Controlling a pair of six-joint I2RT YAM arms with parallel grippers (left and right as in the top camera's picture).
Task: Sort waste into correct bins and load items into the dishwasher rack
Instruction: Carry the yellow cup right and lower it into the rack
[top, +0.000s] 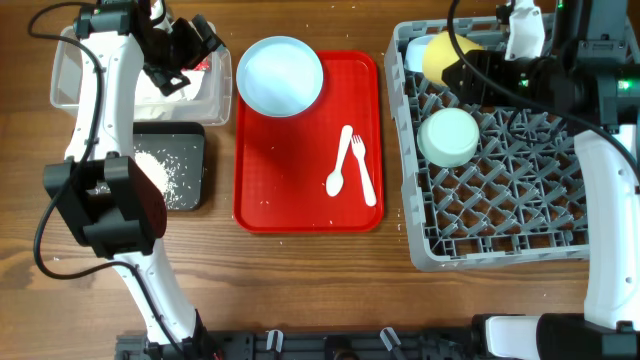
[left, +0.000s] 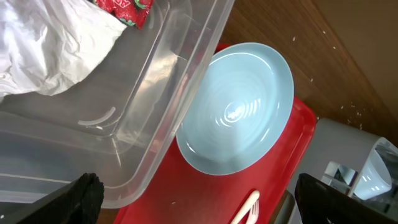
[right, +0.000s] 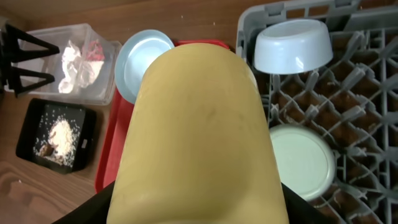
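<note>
At the upper right of the overhead view, the right gripper (top: 462, 66) is clamped on the small yellow cup (right: 199, 130) above the top-left corner of the dishwasher rack (top: 520, 215). The upturned pale green bowl (top: 448, 137) and the small light bowl (right: 292, 43) sit in the rack nearby. At upper left, the left gripper (left: 199, 186) hangs with jaws spread wide over the right edge of the clear tub (left: 155, 81), which holds the napkin (left: 50, 50) and red wrapper (left: 124, 9). The pale blue plate (top: 280, 75), spoon (top: 338, 170) and fork (top: 364, 175) lie on the red tray (top: 290, 190).

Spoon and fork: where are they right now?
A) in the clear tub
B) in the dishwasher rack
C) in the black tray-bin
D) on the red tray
D: the overhead view shows the white spoon and fork lying side by side on the red tray, beside the pale blue plate.
</note>
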